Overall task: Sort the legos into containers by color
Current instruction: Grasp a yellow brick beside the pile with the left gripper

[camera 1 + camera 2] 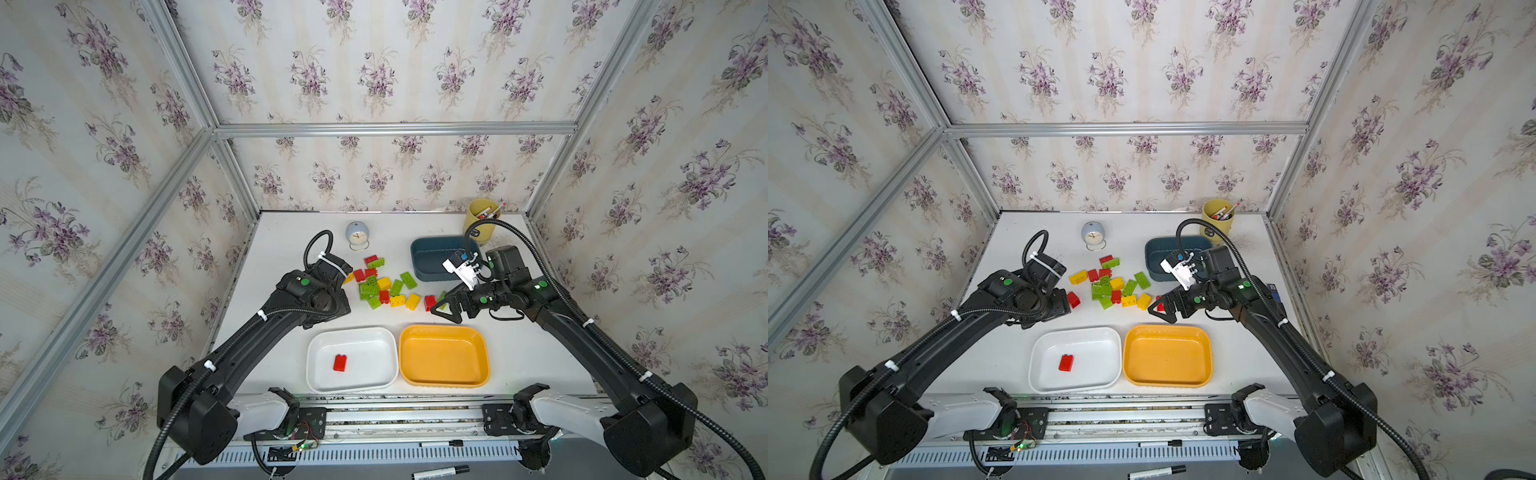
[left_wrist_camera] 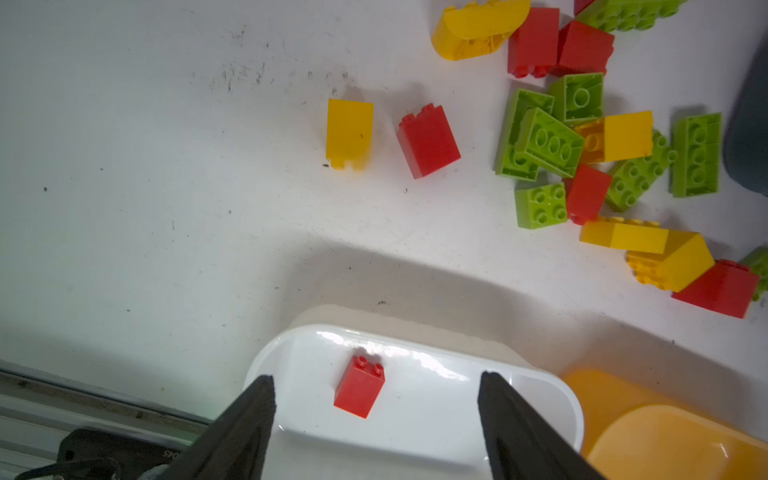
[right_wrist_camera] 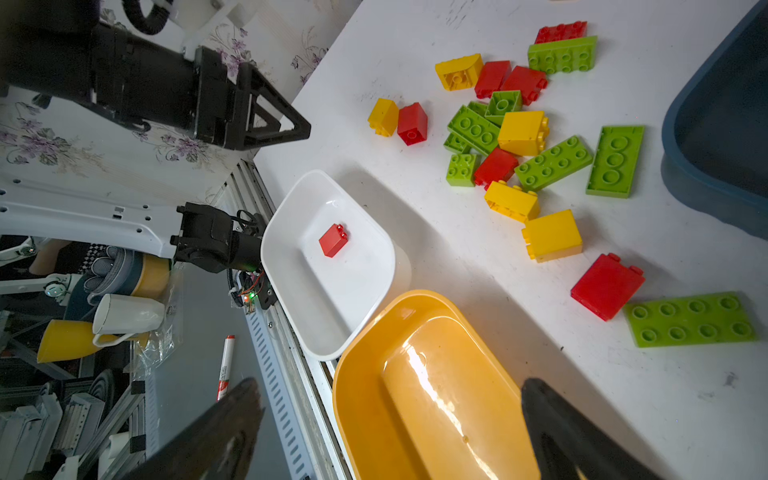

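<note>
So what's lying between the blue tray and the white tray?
The loose pile of red, yellow and green legos lies between the blue tray and the white tray. Both top views show it.

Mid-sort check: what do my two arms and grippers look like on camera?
The left arm and right arm are black with white base links, green dots at the joints and black corrugated hoses tied on with white zip ties. The left gripper and right gripper have black, tapered, open-framed triangular fingers.
</note>
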Action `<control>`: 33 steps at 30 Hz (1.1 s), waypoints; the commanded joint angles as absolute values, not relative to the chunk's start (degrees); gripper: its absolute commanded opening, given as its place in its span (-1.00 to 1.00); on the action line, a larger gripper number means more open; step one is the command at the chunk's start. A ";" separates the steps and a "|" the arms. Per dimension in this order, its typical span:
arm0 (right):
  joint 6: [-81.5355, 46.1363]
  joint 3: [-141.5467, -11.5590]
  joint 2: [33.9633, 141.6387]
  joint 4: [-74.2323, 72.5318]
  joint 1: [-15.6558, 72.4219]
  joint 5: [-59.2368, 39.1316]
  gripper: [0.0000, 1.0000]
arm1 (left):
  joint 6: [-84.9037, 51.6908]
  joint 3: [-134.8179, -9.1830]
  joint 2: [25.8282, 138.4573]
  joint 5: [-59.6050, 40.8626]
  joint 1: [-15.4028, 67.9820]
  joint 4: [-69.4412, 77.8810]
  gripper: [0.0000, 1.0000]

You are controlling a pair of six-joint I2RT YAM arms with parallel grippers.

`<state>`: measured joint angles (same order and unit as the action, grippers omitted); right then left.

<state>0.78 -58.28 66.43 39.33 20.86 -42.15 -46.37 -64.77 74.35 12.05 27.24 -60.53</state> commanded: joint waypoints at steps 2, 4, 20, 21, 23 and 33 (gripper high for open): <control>-0.59 -57.34 65.84 36.82 20.93 -42.82 1.00 | -37.92 -64.02 77.49 13.98 23.98 -56.07 0.58; -0.86 -56.90 65.61 36.40 20.99 -42.73 1.00 | -36.24 -62.96 79.06 12.29 22.14 -52.81 0.58; -0.26 -55.29 64.25 38.01 21.00 -39.99 1.00 | -28.52 -58.33 93.91 8.62 14.28 -38.14 0.31; -0.26 -55.09 64.17 37.97 20.98 -39.83 1.00 | -28.32 -57.92 94.15 8.09 13.90 -37.14 0.30; -0.21 -54.96 64.48 38.01 20.97 -39.73 1.00 | -28.14 -57.77 94.98 7.40 13.41 -36.21 0.24; -0.77 -55.68 66.09 37.41 20.95 -40.59 1.00 | -26.42 -57.99 97.56 6.76 11.62 -32.35 -0.12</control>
